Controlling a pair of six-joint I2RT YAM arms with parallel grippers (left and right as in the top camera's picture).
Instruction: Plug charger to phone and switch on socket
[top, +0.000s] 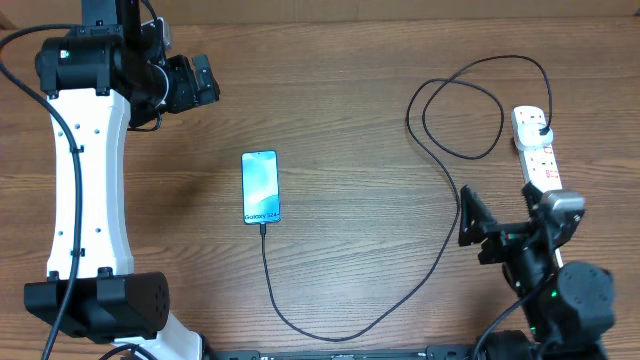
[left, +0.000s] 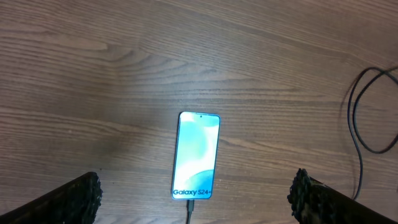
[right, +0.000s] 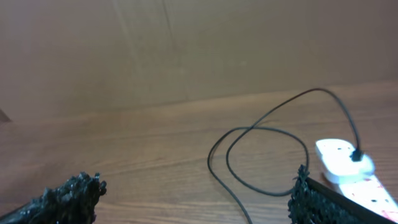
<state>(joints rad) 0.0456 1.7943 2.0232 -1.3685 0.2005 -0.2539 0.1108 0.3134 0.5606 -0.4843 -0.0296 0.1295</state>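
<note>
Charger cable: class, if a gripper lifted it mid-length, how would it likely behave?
Probably floppy: the charger cable lies in loose curves and a loop, so it would sag. Likely light, being thin. Its ends appear plugged into phone and socket, so pulling might drag the phone.

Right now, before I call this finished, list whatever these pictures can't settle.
Socket switch position: too small in the overhead view; in the right wrist view a finger and the frame edge cut it off.
Whether the cable tip sits fully in the phone: too small in the left wrist view; overhead, too small.
</note>
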